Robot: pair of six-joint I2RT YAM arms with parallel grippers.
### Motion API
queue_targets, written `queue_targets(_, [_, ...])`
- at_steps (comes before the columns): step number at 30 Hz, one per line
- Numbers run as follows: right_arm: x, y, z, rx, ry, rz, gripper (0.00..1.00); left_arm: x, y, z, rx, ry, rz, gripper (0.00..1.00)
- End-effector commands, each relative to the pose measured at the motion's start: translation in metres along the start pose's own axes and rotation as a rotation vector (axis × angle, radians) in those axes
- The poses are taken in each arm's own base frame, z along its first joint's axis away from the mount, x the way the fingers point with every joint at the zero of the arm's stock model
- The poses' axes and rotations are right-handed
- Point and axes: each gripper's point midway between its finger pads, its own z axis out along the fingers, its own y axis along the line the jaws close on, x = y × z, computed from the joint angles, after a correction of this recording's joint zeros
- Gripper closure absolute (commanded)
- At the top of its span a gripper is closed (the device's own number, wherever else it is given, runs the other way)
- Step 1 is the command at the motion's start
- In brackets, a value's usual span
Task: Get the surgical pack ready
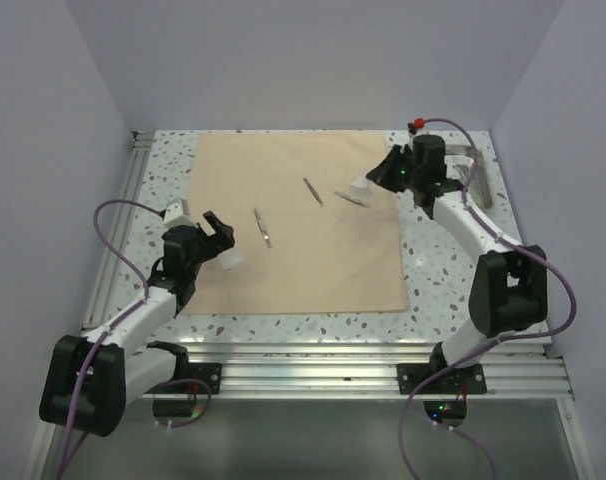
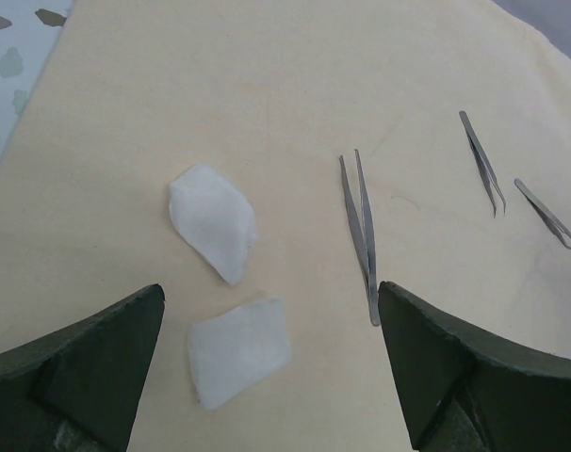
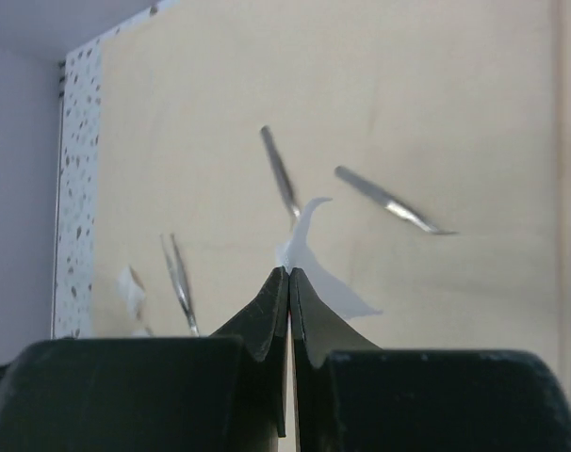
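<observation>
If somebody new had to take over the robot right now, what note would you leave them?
Left gripper: jaws open, holding nothing, above two white sachets near the cloth's left edge.
Right gripper: jaws shut on a third white sachet, held above the cloth's far right part.
Tan cloth: spread flat, with three metal instruments lying apart on it.
Steel tray: off the cloth, far right, behind the right arm.
Done: cloth laid out, instruments and two sachets on it.
Left: set the sachet down, probably bring the tray over, fold the bundle.
</observation>
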Motion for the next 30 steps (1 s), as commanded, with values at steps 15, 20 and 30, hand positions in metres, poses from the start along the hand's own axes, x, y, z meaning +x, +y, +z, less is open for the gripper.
queue_targets(15, [-0.199, -0.196, -0.057, 0.35, -0.523, 0.366, 1.0, -0.006, -0.01, 0.006, 0.041, -0.002, 0.027, 0.02])
queue_targets(20, [-0.217, -0.214, -0.044, 0.38, -0.581, 0.326, 1.0, -0.007, -0.012, 0.005, 0.049, -0.004, 0.031, 0.02])
queue_targets(30, [-0.221, -0.229, -0.042, 0.387, -0.691, 0.196, 1.0, 0.004, -0.018, 0.013, 0.084, 0.049, 0.038, 0.02])
